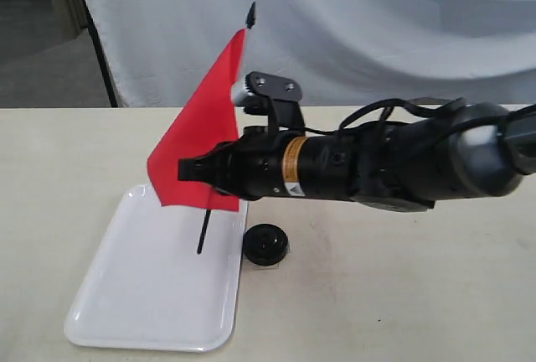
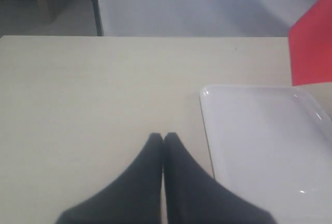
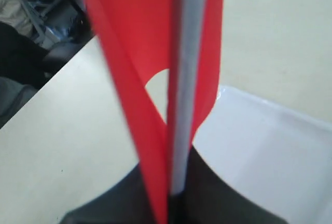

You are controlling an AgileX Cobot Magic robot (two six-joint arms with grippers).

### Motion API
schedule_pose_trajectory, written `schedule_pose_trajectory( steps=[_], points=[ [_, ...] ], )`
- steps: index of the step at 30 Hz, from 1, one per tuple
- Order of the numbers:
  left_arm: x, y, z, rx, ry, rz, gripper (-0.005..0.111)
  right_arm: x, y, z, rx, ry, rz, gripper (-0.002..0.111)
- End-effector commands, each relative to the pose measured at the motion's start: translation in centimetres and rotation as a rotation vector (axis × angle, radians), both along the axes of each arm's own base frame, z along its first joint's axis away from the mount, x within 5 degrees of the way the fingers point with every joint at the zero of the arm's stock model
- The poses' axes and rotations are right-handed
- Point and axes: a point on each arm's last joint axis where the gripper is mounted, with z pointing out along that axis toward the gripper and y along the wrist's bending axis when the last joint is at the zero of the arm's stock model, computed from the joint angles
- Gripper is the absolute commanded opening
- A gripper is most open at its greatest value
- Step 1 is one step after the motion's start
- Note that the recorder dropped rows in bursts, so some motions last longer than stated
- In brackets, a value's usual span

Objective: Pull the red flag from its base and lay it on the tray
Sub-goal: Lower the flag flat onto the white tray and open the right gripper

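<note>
Watching from across the room, I see the red flag (image 1: 201, 127) already clear of the base (image 1: 265, 245). It is held in the air by the right fingers (image 1: 201, 168), which are clenched on its pole at the lower part of the cloth. The arm reaches in from 3 o'clock. From the grip, the cloth spreads up toward 12 and out toward 9 o'clock, and the pole's bare foot hangs down at 6 o'clock, over the tray (image 1: 142, 295) near its right rim. The pole leans, its tip pointing to about 1 o'clock. The base stands alone on the surface (image 1: 377, 287), at 3 o'clock from the pole's foot and just beside the tray.

To my eye the step now is laying the flag down. It would go best by carrying it a little toward 9 o'clock, so the whole length falls inside the rim. Then tip the pole flat and go low before letting go, or the foot may catch the rim or the pole roll out.

The left fingers (image 2: 150, 172) are pressed together on nothing, above bare surface near one tray edge.
</note>
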Motion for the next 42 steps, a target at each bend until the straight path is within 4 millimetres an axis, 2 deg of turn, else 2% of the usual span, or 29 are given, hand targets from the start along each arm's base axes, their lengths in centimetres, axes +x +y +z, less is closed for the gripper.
schedule_pose_trajectory(
  steps=[1, 6, 14, 28, 30, 37, 42],
  points=[
    [0.0, 0.0, 0.0, 0.001, -0.003, -0.007, 0.000, -0.6, 3.0, -1.4, -0.032, 0.109, 0.082, 0.000],
    [0.0, 0.0, 0.0, 0.001, -0.003, -0.007, 0.000, -0.2, 5.5, -3.9, 0.030, 0.286, 0.184, 0.000],
    [0.0, 0.0, 0.0, 0.001, -0.003, -0.007, 0.000, 0.6, 6.1, -8.4, -0.009, 0.403, 0.136, 0.000],
    [0.0, 0.0, 0.0, 0.001, -0.003, -0.007, 0.000, 1.0, 6.0, -8.8, -0.035, 0.395, 0.096, 0.000],
    [0.0, 0.0, 0.0, 0.001, -0.003, -0.007, 0.000, 1.0, 6.0, -8.8, -0.035, 0.395, 0.096, 0.009],
    [0.0, 0.0, 0.0, 0.001, -0.003, -0.007, 0.000, 0.9, 6.0, -8.7, -0.034, 0.389, 0.117, 0.058],
    [0.0, 0.0, 0.0, 0.001, -0.003, -0.007, 0.000, 0.9, 6.0, -8.7, -0.037, 0.383, 0.121, 0.071]
  ],
)
